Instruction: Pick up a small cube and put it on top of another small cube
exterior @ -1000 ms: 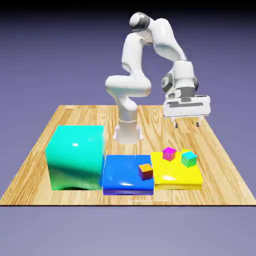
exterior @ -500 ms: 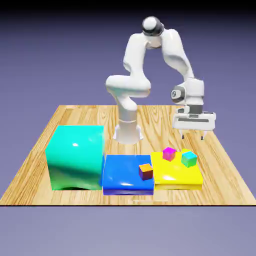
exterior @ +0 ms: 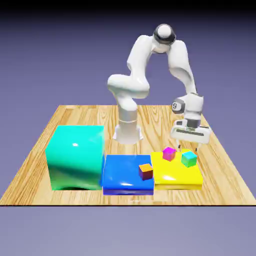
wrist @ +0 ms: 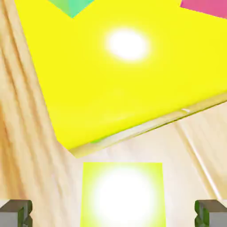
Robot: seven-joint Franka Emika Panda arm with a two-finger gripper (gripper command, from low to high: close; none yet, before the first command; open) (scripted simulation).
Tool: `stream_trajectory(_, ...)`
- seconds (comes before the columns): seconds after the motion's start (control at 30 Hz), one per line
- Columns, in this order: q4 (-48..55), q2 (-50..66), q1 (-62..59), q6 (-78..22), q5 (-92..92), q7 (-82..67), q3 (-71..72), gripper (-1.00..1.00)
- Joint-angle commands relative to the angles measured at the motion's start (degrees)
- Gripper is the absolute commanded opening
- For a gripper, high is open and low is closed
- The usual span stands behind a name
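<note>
In the hand view the small cube (wrist: 122,195), lime-green with a bright glare on top, lies on the wood just off the yellow slab's (wrist: 111,80) edge. It sits between my two grey fingertips (wrist: 15,213), with a wide gap on each side. My gripper (exterior: 187,146) is open and hangs low behind the yellow slab (exterior: 176,174) in the exterior view, where it hides the lime cube. The other small cube (exterior: 145,171), with an orange top and dark sides, rests on the blue slab (exterior: 120,176).
A magenta cube (exterior: 169,153) and a teal-green cube (exterior: 188,159) sit on the yellow slab, and their corners show in the hand view too. A big teal block (exterior: 75,156) stands at the exterior view's left, against the blue slab.
The arm has stretched forward and the open hand has come down from well above the table to just behind the yellow slab. The cubes have not moved.
</note>
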Motion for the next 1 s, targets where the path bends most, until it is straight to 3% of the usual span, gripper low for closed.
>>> stream_trajectory(0.0, 0.5, -0.4, -2.0, 0.8, 1.5, -1.2, 2.1, 0.00)
stream_trajectory(0.1, 2.0, -1.5, -7.3, 3.0, 5.5, -4.4, 7.6, 0.00)
stream_trajectory(0.13, 2.0, -1.5, -7.3, 3.0, 5.5, -4.4, 7.6, -1.00)
stream_trajectory(0.57, -3.8, 2.9, 16.1, -6.7, -12.2, 9.6, -17.3, -1.00)
stream_trajectory(0.97, 0.2, 4.4, 0.4, -9.4, -14.7, -18.4, -36.5, -1.00)
